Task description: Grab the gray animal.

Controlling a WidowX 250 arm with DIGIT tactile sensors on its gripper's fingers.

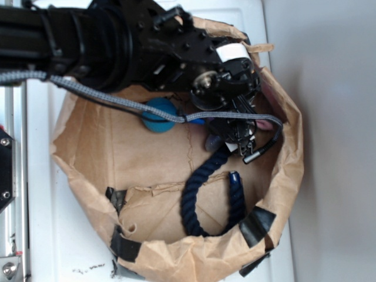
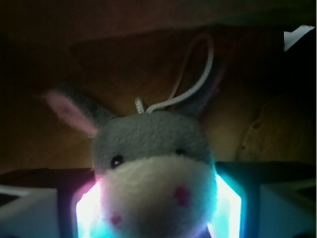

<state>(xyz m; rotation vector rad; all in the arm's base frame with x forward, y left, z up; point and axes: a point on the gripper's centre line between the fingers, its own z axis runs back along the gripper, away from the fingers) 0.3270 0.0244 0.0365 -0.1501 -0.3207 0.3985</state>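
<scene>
The gray animal point(image 2: 153, 148) fills the wrist view: gray head, cream face with red dots, one pink-lined ear and a white hanging loop. My gripper point(image 2: 156, 208) is shut on it, and the glowing pads point(image 2: 229, 201) press both sides of its face. In the exterior view the gripper point(image 1: 236, 128) reaches down inside the brown paper basin point(image 1: 292, 147) near its right wall. It hides most of the toy, so only a gray bit point(image 1: 212, 143) shows under the fingers.
A teal-blue ball point(image 1: 157, 116) lies left of the gripper, partly under the arm's braided cable point(image 1: 106, 97). A dark navy rope point(image 1: 194, 200) curves in a U across the basin floor below the gripper. The crumpled paper walls are patched with black tape point(image 1: 257, 226).
</scene>
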